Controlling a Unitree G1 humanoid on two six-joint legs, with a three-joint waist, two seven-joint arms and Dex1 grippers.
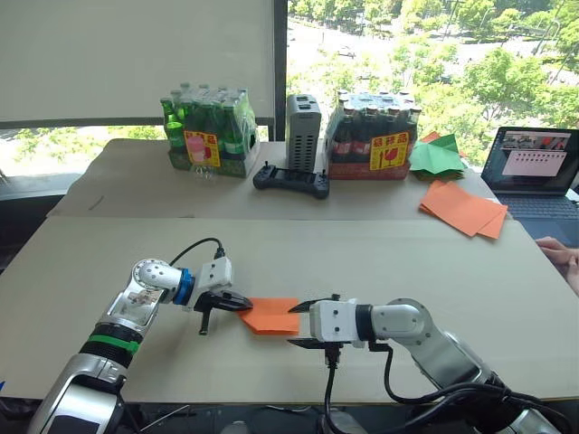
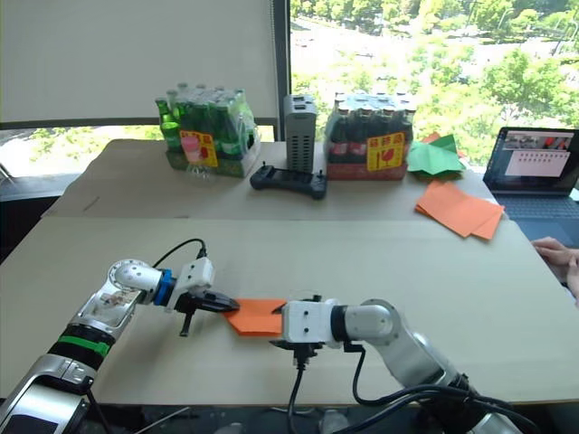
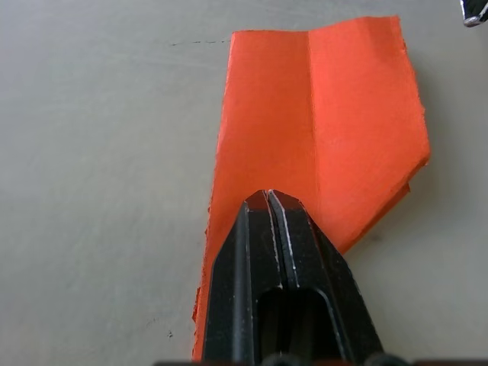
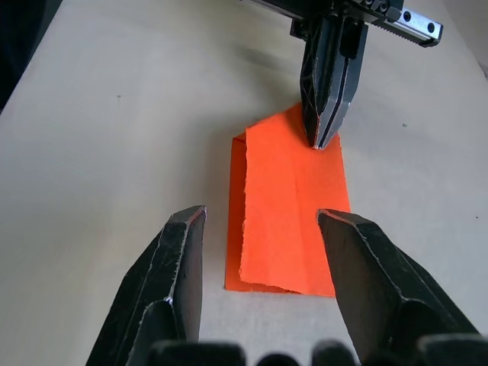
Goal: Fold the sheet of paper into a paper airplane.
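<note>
The right gripper (image 4: 259, 229) hangs with its fingers spread wide and nothing between them, and the folded orange paper (image 4: 293, 221) lies flat on the table (image 1: 380, 253) just ahead of its tips, lined up with the gap. At the paper's far end from that gripper, the left gripper (image 3: 268, 200) has its two fingers pressed together, tips down on the pointed end. Whether they pinch the paper or only press on it I cannot tell.

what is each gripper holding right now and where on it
Left gripper, jaws shut, presses its tip on the sheet of paper at its pointed end; no clamp visible. Right gripper open, holding nothing.
</note>
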